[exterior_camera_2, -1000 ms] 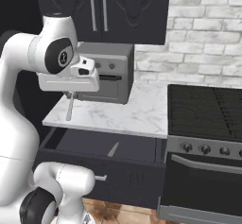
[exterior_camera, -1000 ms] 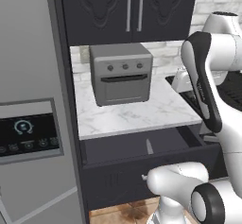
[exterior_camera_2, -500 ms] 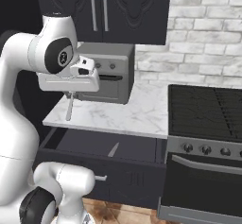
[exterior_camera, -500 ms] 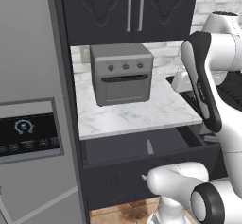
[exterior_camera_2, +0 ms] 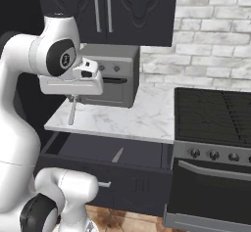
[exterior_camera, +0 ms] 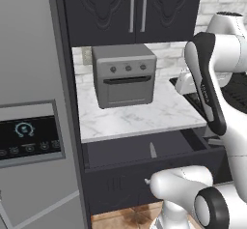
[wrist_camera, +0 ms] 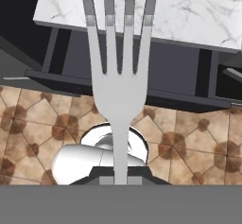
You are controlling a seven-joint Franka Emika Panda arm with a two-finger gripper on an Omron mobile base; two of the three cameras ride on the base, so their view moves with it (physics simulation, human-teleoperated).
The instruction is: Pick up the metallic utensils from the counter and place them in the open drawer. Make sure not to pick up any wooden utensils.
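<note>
Left base view: wide, shallow, dark charcoal drawer (exterior_camera: 144, 151) pulled open at lower centre, beneath the white grey-veined marble desk (exterior_camera: 140, 119). Slim silver-bladed knife (exterior_camera: 152, 150) already lying on the drawer floor. Grey boxy toaster oven (exterior_camera: 124, 74) standing at the back of the desk, well clear of the path.

Right base view: claw (exterior_camera_2: 72, 99) at centre left, clenched on the small silver fork (exterior_camera_2: 72, 111), which hangs handle-down in front of the desk edge, above the left end of the drawer (exterior_camera_2: 112, 152). Knife (exterior_camera_2: 117, 154) resting mid-drawer, apart from the likely drop spot.

Hand view: fork (wrist_camera: 119, 76) running up the middle of the frame, tines crossing the desk (wrist_camera: 156, 8) at the top, drawer (wrist_camera: 127, 64) band behind, patterned brown tile floor (wrist_camera: 42, 124) beneath the handle. Best done by carrying the fork inward until wholly over the drawer cavity rather than the floor, lowering close to the drawer bottom, then releasing; dropping from here risks a miss or a bounce off the front panel.
</note>
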